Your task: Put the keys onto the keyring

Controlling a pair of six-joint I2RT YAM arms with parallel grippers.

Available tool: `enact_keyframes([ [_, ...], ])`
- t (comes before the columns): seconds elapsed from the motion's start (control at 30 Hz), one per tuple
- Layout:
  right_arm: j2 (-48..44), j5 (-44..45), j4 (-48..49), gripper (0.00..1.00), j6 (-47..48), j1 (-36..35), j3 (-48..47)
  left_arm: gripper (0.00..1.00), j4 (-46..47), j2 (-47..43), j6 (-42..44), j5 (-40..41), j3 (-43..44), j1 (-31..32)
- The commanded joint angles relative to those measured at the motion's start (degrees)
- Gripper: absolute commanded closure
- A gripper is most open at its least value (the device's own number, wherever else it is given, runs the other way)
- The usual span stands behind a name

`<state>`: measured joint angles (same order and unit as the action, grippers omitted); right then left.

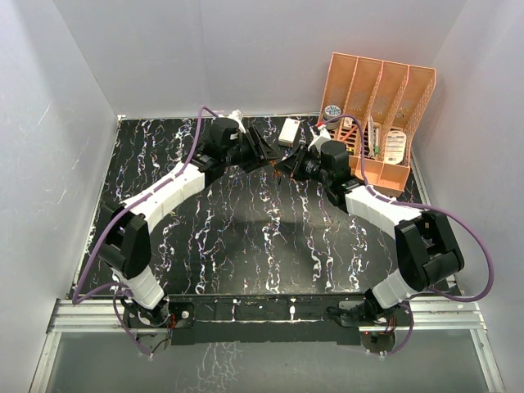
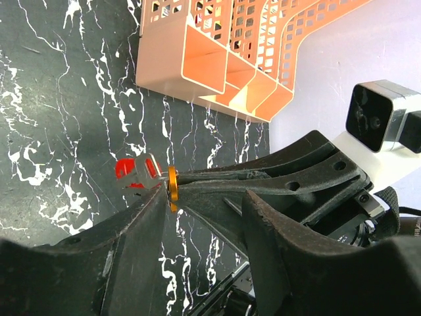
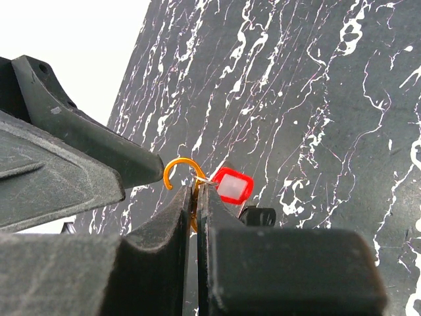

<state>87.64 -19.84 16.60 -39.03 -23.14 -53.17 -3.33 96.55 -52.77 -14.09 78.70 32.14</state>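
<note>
While no writing is legible, both fingers pinch the keyring (image 3: pixel 179 172).

- keyring (image 3: pixel 179 172): lower arc hidden between right gripper (image 3: pixel 196 197) fingers
- key (image 3: pixel 231 185): blade not visible
- top view: both too small

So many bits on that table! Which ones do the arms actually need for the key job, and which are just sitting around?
Needed:
- tiny key with a red plastic head
- thin orange-gold wire keyring, pinched by the right gripper
- left gripper, open near the ring

Just lying about:
- large orange slotted file rack
- small white rectangular box
</note>
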Motion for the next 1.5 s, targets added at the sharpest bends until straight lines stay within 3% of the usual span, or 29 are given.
enact_keyframes([
  [0.0,-0.5,-0.1,4.0,1.00,0.2,0.0,-3.3,0.53,0.5,-0.3,-0.4,0.3,0.7,0.1],
  [0.53,-0.6,-0.4,4.1,1.00,0.0,-0.3,-3.7,0.61,1.0,0.8,-0.6,-0.2,0.5,0.2],
  [1.23,-0.9,-0.3,4.0,1.00,0.1,-0.5,-3.6,0.89,1.1,0.6,-0.1,0.5,0.1,0.2],
  [1.37,-0.9,-0.3,4.0,1.00,0.1,-0.5,-3.6,1.00,1.0,0.6,0.0,0.5,0.1,0.3],
  [1.47,-1.1,-0.1,3.9,1.00,0.1,-0.5,-3.6,1.00,0.9,0.5,0.2,0.5,0.1,0.2],
])
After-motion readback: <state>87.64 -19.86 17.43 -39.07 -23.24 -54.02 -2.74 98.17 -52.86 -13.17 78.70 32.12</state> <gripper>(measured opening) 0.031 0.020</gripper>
